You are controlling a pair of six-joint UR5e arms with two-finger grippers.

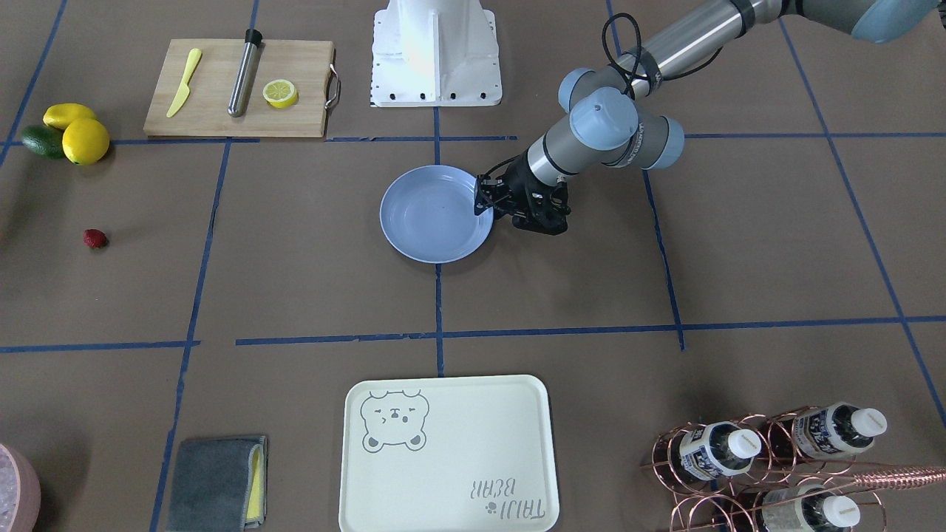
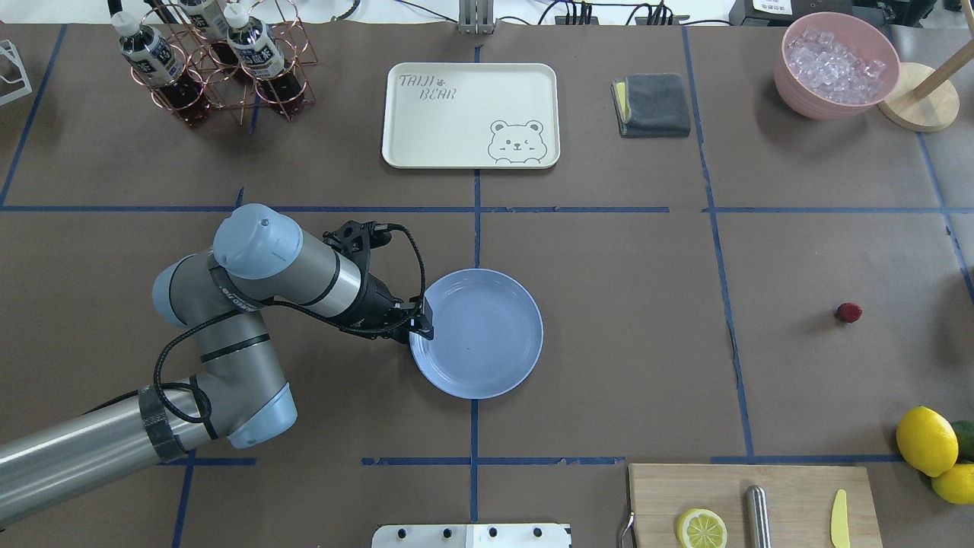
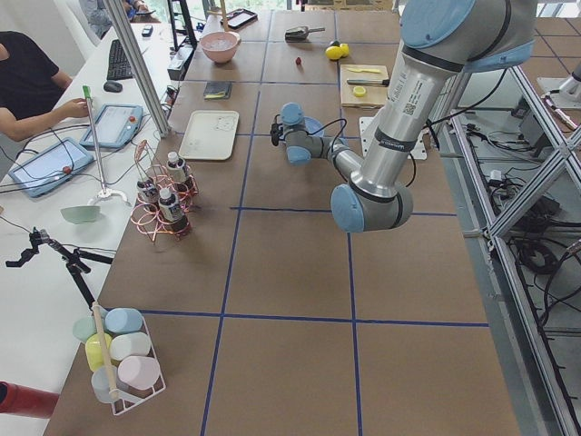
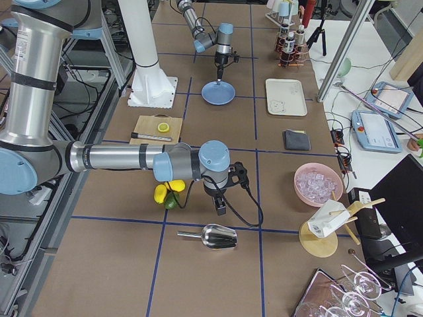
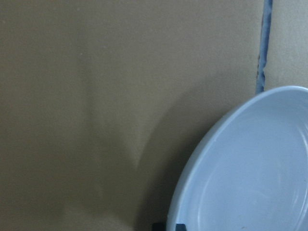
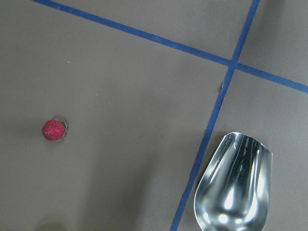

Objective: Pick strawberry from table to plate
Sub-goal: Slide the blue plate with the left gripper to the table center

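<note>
The strawberry [image 1: 94, 238] [image 2: 848, 312], a tiny dark-red berry, lies alone on the table [image 2: 624, 304] far to the robot's right. It also shows at the left of the right wrist view [image 6: 54, 130]. The light-blue plate [image 2: 487, 335] [image 1: 436, 222] sits near the table's middle with nothing in it. My left gripper [image 2: 421, 325] [image 1: 484, 198] is at the plate's rim on the robot's left side, its fingers partly open and opening. My right gripper [image 4: 221, 210] shows only in the exterior right view, pointing down over the table; I cannot tell its state.
A metal scoop [image 6: 236, 183] lies near the strawberry. Two lemons [image 2: 926, 440] and an avocado sit at the right edge by a cutting board [image 2: 799, 495] with a lemon half. The bear tray [image 2: 470, 114], grey cloth [image 2: 653, 105], bottle rack [image 2: 221, 61] and ice bowl [image 2: 835, 65] line the far side.
</note>
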